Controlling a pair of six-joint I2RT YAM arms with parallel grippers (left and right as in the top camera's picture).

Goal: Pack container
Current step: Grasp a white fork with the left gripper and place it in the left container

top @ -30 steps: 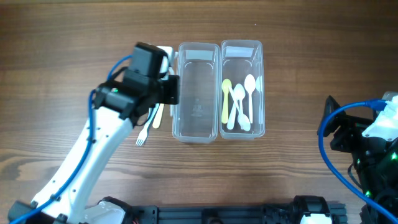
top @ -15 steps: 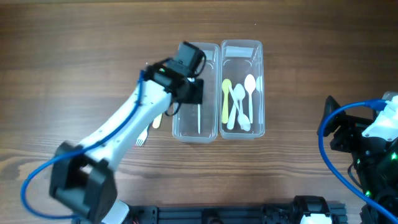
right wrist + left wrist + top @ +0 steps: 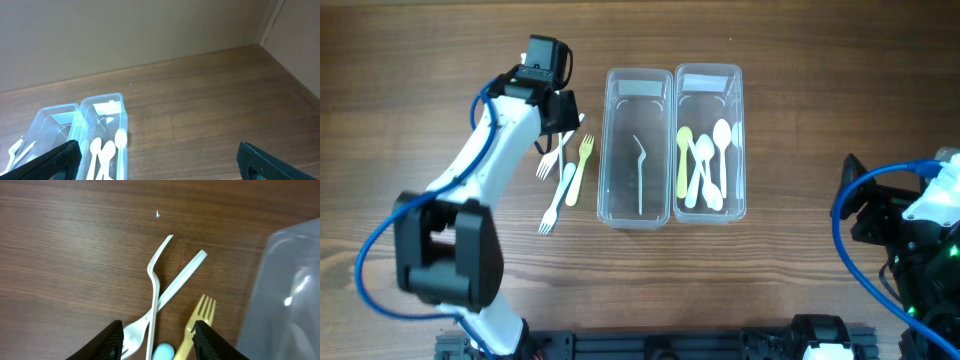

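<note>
Two clear containers stand side by side. The left container (image 3: 616, 148) holds one white fork (image 3: 640, 176). The right container (image 3: 736, 120) holds a yellow spoon (image 3: 683, 160) and several white spoons (image 3: 705, 170). A yellow fork (image 3: 577, 172) and two white forks (image 3: 553, 200) lie on the table left of the containers. My left gripper (image 3: 560, 112) is open and empty just above these forks. In the left wrist view its jaws (image 3: 159, 342) straddle a white fork (image 3: 154, 295) and the yellow fork (image 3: 199, 317). My right gripper (image 3: 160, 165) is open and empty at the far right.
The left container's wall (image 3: 292, 290) is close on the right in the left wrist view. A small light blue object (image 3: 162, 352) lies between the left jaws. The right arm (image 3: 910, 240) with blue cables sits at the table's right front edge.
My left gripper carried a white fork over the left container, let it go inside, and has swung back left over the forks on the table. The right arm has not moved.
</note>
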